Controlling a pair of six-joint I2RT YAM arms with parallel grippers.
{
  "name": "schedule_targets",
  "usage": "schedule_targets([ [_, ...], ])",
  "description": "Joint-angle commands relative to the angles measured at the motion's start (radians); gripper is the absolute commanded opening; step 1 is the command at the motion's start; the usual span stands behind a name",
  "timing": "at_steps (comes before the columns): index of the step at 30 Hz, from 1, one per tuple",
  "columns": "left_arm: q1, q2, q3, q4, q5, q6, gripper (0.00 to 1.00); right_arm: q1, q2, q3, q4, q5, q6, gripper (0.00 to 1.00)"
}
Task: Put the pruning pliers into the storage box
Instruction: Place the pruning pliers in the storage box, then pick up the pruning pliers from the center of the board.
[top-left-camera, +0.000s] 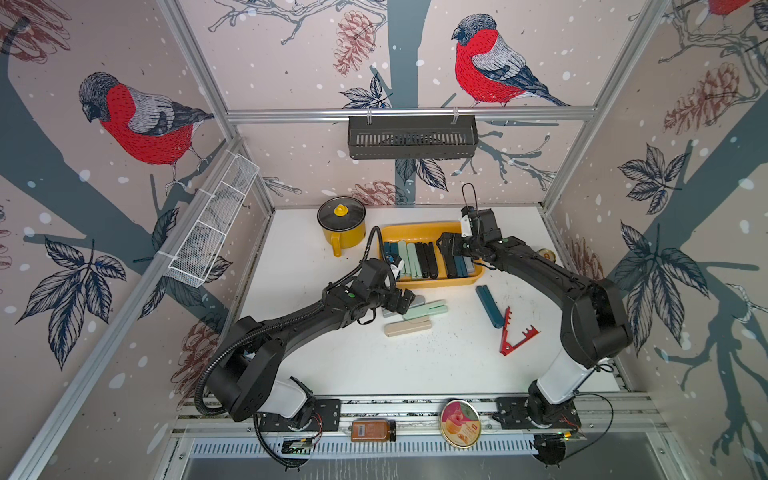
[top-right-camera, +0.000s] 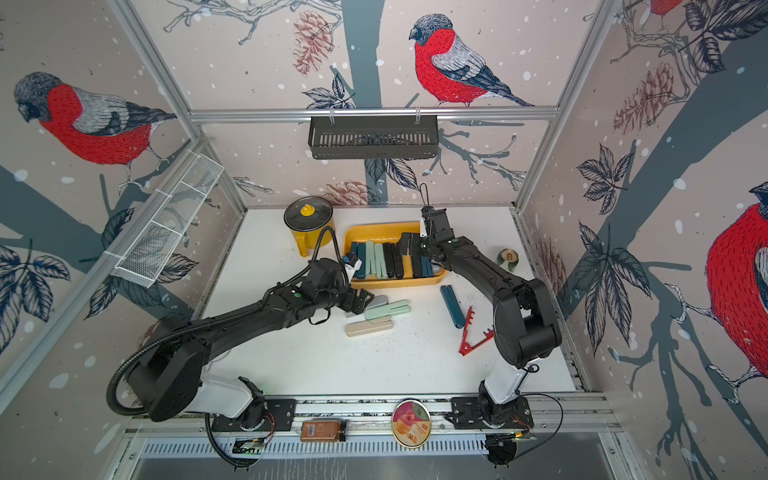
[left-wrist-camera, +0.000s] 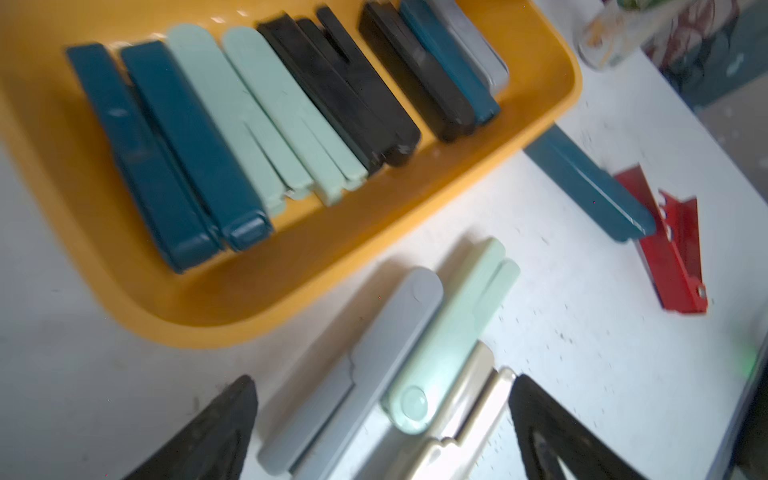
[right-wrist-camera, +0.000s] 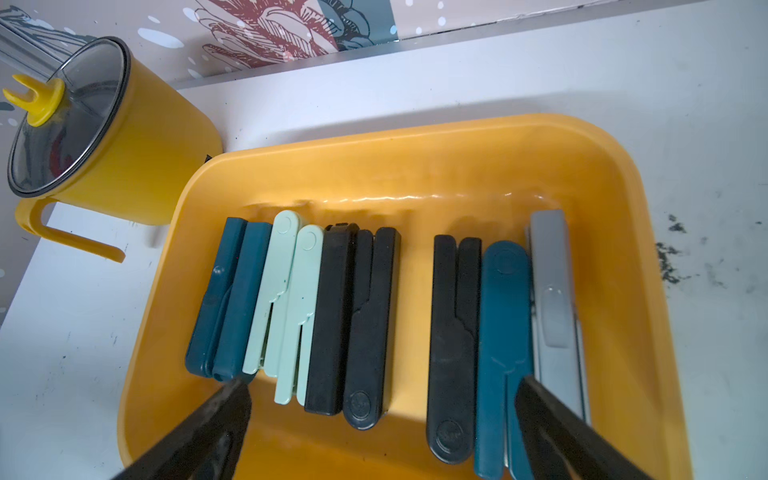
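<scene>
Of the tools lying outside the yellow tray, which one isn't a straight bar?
The red one: it is an open V with toothed edges, while the teal, mint, grey and beige ones are straight bars.

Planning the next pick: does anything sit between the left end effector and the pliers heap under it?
Nothing visible does. The open left end effector hangs right over the pliers heap, with no other object between them.

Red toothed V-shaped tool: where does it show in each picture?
Both top views: red tool on the table, beside the loose teal pliers.
Left wrist: the tool just past those pliers' end.
Right wrist: not in it.
Shared landmark: the yellow storage box.
</scene>
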Motion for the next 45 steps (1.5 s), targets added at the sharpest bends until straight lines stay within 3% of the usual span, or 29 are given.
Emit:
schedule_targets([
  [1,-0.051,0.013,-0.012,-0.075,0.014,0.086,0.94,-0.009,-0.032,-0.024,0.061,0.008,-0.012,1.00],
  [13,-0.135,0.124,0.017,-0.175,0.032,0.151,0.84,-0.053,-0.089,-0.082,0.086,-0.001,0.003,1.00],
  [21,-0.153,0.159,0.043,-0.191,0.012,0.160,0.81,-0.068,-0.099,-0.102,0.094,-0.010,0.006,1.00],
  [29,-0.206,0.239,0.088,-0.205,0.034,0.147,0.72,-0.083,-0.114,-0.122,0.103,-0.020,0.011,1.00],
  [45,-0.246,0.277,0.119,-0.242,-0.053,0.077,0.39,-0.149,-0.159,-0.188,0.130,-0.055,0.015,1.00],
])
